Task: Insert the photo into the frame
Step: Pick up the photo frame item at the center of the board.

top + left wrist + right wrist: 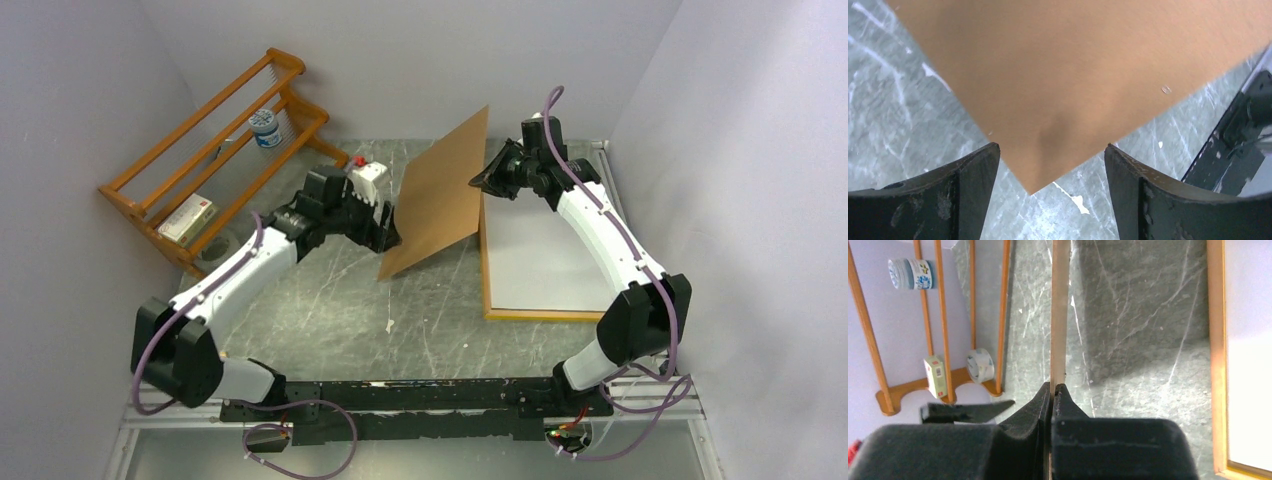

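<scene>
The brown hardboard panel [440, 195] is held tilted in the air above mid-table. My right gripper [480, 180] is shut on its upper right edge; the right wrist view shows the thin edge [1059, 315] pinched at my right gripper [1053, 387]. My left gripper [388, 235] is open beside the panel's lower left edge. In the left wrist view the panel [1073, 75] points its corner between my left gripper's [1052, 146] spread fingers, apart from both. The frame [530, 315] lies flat at right, its wood-orange border [1218, 340] up, around a plain white sheet [545, 255]. The photo's printed side is not visible.
An orange-brown slatted rack [200, 150] stands at the back left against the wall, holding a white jar [265, 128] and a small box [187, 220]. Walls close in on the left, back and right. The table [330, 310] is grey marble.
</scene>
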`<state>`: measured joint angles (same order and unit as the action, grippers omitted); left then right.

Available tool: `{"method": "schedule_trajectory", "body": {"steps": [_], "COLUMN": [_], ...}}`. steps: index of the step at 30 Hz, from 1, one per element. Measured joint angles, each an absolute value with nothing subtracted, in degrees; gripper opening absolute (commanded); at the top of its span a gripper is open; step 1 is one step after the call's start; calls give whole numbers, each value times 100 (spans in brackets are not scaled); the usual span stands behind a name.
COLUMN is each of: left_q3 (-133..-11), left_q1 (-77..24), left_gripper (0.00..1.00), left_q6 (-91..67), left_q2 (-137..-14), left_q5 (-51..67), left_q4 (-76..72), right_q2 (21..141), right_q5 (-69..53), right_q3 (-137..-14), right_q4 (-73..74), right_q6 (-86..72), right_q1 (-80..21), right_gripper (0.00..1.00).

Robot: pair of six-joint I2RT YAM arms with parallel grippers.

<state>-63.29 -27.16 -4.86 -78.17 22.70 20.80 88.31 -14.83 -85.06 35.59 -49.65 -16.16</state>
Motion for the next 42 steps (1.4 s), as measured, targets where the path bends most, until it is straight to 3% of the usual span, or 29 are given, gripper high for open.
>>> {"method": "schedule_trajectory", "body": {"steps": [13, 18, 24, 28, 30, 35, 42], "left_q3": [-4674, -4501, -4716, -4727, -4727, -4772, -4792], "left_q1": [-3739, -3951, -4233, -4364, -4390, -4397, -4397], "left_gripper": [70, 46, 35, 17, 4, 3, 3], "left_q6": [1184, 1568, 2005, 2386, 2589, 2965, 2886], "left_q2": [-6879, -6862, -6921, -6921, -6921, -6921, -6960], "left_q5": [1986, 1262, 600, 226, 30, -392, -600], "left_q4": [329, -305, -322, -325, -342, -539, -620], "right_q2": [8901, 8879, 8772, 8750, 8750, 8718, 8635], "right_q5": [-1706, -1865, -1857, -1848, -1826, -2014, -2198], "right_q3": [-8783, -8781, -8772, -8757, -8731, -8667, -8637], "right_q4": [3765, 3776, 3774, 3763, 3765, 3623, 3365], "right_q6": [-5752, -5994, -6217, -6346, -6431, -6613, -6521], "right_q1": [-1577, -1573, -1474, -1466, -1457, -1470, -1531], "right_gripper": [0, 0, 0, 1, 15, 50, 77]}}
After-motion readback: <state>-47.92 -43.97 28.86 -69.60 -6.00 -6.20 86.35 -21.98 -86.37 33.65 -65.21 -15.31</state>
